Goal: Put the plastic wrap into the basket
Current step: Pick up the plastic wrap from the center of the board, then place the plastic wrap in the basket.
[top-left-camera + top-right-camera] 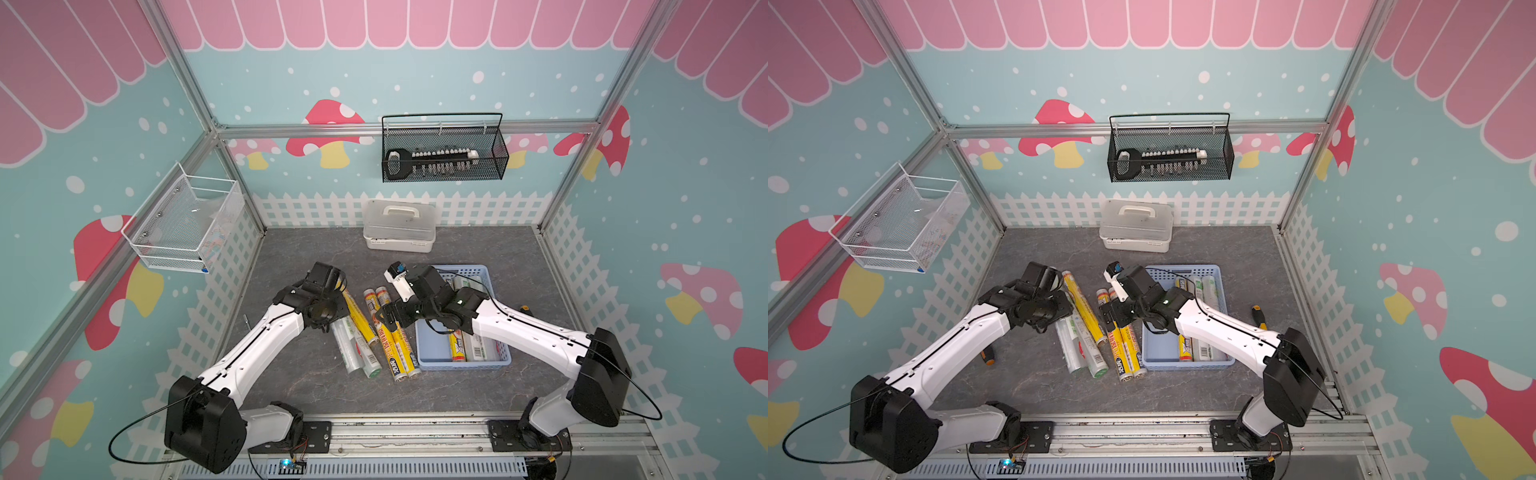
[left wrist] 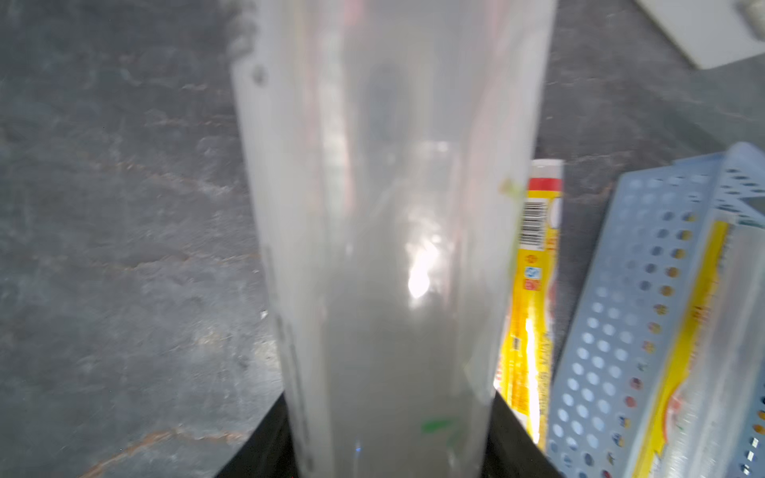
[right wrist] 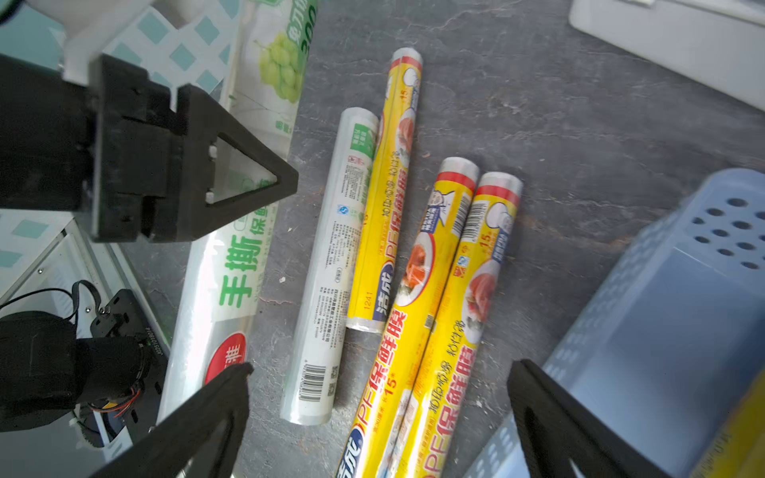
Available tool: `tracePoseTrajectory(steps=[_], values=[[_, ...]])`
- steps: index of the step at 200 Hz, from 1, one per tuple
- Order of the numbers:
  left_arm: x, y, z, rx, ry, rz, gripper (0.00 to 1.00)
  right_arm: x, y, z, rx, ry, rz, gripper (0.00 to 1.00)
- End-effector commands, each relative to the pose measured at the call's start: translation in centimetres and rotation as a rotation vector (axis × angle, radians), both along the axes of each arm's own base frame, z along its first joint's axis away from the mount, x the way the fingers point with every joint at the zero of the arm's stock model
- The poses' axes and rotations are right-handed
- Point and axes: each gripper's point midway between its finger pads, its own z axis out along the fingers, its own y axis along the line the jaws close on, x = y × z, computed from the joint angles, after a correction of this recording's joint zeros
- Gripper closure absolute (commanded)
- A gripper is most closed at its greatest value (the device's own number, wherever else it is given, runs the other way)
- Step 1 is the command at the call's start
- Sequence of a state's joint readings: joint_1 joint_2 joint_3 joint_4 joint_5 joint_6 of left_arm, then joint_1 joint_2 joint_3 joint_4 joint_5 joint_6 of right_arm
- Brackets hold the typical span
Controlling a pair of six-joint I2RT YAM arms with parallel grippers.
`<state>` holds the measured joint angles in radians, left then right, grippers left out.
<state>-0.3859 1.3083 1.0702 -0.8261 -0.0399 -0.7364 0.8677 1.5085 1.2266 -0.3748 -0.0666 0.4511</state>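
Several plastic wrap rolls lie on the grey table left of the light-blue basket (image 1: 432, 345), which holds a yellow roll (image 1: 457, 348) and white-and-green ones (image 1: 480, 348). My left gripper (image 1: 332, 321) is shut on a clear white-and-green roll (image 2: 393, 207), seen also in the right wrist view as the roll (image 3: 232, 265) under a black finger (image 3: 248, 182). Whether that roll rests on the table I cannot tell. My right gripper (image 3: 381, 367) stands open above two yellow rolls (image 3: 434, 314) beside the basket (image 3: 662, 323); in a top view the right gripper (image 1: 1113, 316) is at the basket's left rim.
A white lidded box (image 1: 400, 226) stands at the back of the table. A black wire basket (image 1: 444, 149) hangs on the back wall and a white wire basket (image 1: 187, 224) on the left wall. One screwdriver (image 1: 527, 309) lies right of the basket, another screwdriver (image 1: 987, 358) near the left arm.
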Motion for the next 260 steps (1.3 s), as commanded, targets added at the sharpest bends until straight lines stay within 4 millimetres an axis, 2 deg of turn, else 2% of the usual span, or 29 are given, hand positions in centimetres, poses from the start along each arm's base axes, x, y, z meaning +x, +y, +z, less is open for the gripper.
tracePoseTrajectory(steps=[1, 40, 80, 132, 146, 168, 208, 260], values=[[2.6, -4.5, 2.5, -0.080, -0.082, -0.080, 0.86, 1.2, -3.1, 0.9, 0.024, -0.017, -0.120, 0.00], [5.1, -12.8, 4.3, -0.174, -0.120, -0.238, 0.88, 1.7, -8.4, 0.6, 0.038, -0.013, -0.238, 0.01], [6.4, -19.7, 5.8, -0.261, -0.139, -0.349, 0.90, 1.2, -12.5, 0.0, 0.057, 0.004, -0.331, 0.00], [5.7, -27.4, 4.0, -0.333, -0.061, -0.460, 0.88, 0.9, -17.2, -1.2, 0.085, 0.050, -0.447, 0.00], [5.6, -28.7, 3.2, -0.343, -0.039, -0.476, 0.88, 0.6, -18.0, -1.3, 0.085, 0.045, -0.468, 0.00], [5.7, -29.5, 1.5, -0.351, 0.008, -0.462, 0.88, 0.2, -19.2, -1.4, 0.079, 0.041, -0.500, 0.00], [5.6, -29.2, -0.7, -0.327, 0.055, -0.429, 0.88, -0.4, -20.7, -2.2, 0.037, 0.045, -0.530, 0.01], [5.0, -29.4, -3.7, -0.301, 0.124, -0.417, 0.86, -0.5, -21.0, -3.7, 0.034, 0.106, -0.526, 0.01]])
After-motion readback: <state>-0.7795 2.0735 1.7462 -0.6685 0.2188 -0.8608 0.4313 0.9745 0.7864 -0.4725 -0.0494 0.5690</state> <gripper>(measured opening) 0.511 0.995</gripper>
